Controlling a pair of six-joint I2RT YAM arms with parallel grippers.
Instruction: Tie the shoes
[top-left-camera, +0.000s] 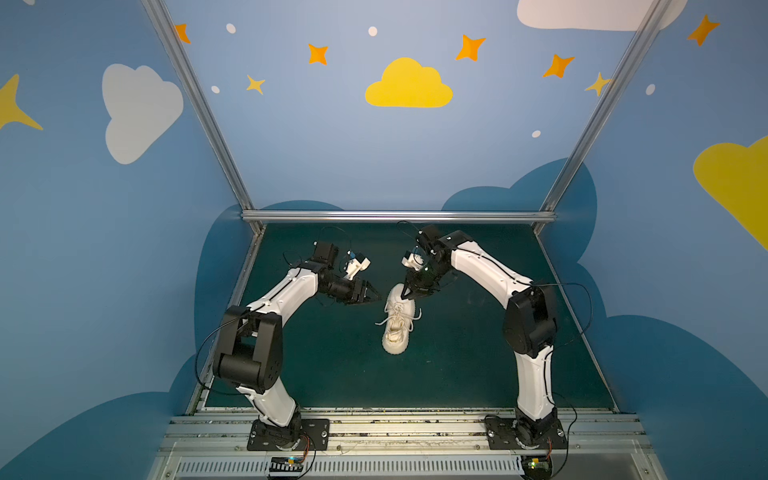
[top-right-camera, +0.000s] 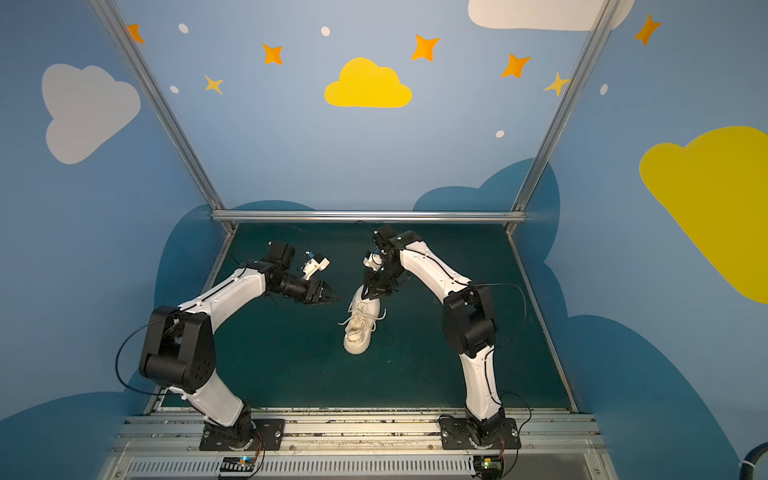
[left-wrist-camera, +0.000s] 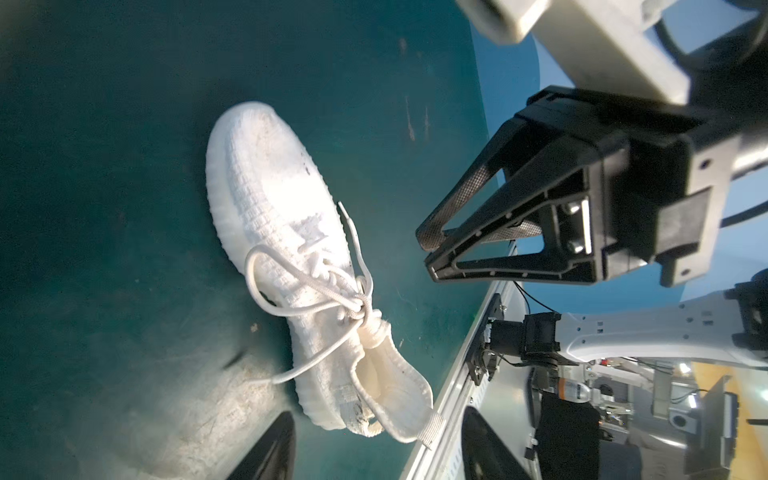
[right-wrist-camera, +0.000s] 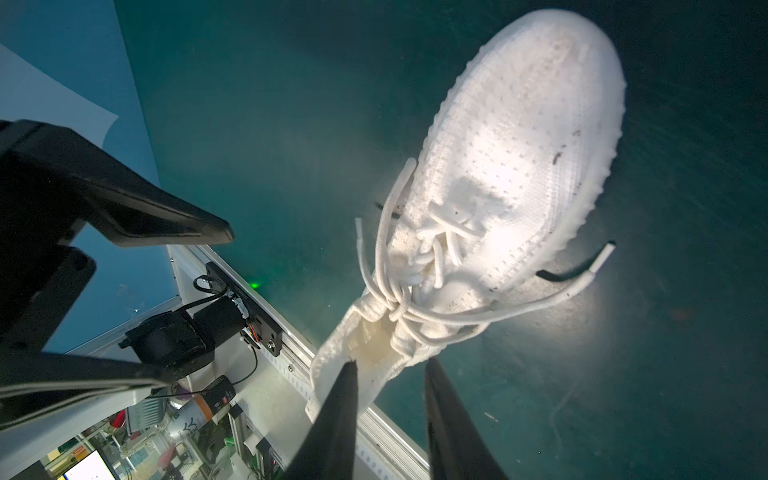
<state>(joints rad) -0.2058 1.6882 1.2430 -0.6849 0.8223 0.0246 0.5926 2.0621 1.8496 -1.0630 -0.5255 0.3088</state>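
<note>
Dim, cool top views; harsh spot-lit wrist views.
Both top views: even bluish light, no hard shadows, detail a bit soft; wide-angle lens splays the frame posts (top-left-camera: 195, 104) toward the edges. Wrist views: spot light from cam side blows the shoe (left-wrist-camera: 266, 178) knit to near-white and leaves a bright pool on the mat (left-wrist-camera: 199, 395); corners go dark. Lace (right-wrist-camera: 540, 303) casts a crisp black shadow in right wrist view. Left gripper (left-wrist-camera: 378, 415) fingers (left-wrist-camera: 270, 449) smeared by blur; bkgd past table edge soft, fisheye-stretched.

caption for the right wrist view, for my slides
Right claw open over a white shoe with loosely knotted laces; left claw open nearby.
</note>
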